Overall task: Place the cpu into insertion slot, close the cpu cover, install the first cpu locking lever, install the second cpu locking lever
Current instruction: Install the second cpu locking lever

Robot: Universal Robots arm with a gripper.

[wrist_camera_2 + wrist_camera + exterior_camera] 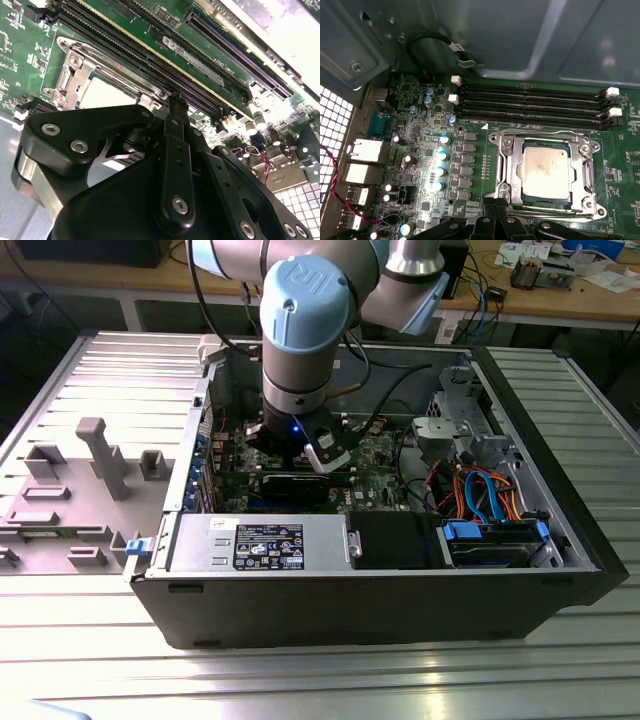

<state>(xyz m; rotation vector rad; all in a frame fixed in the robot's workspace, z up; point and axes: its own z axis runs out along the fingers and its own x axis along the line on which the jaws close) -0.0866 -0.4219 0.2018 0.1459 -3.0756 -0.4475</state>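
One cpu (545, 171), four memory slots (530, 104)

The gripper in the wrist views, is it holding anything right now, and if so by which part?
Cannot be told. The black gripper sits at the edge of the square silver cpu cover, with the silver-topped cpu seated beneath; no hold is visible.

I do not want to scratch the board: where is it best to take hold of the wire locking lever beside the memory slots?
Probably by its bent end at the socket corner, coming from straight above. The locking lever lies low and flat along the cpu cover, and the memory slots run close beside it, so a side approach has little room.
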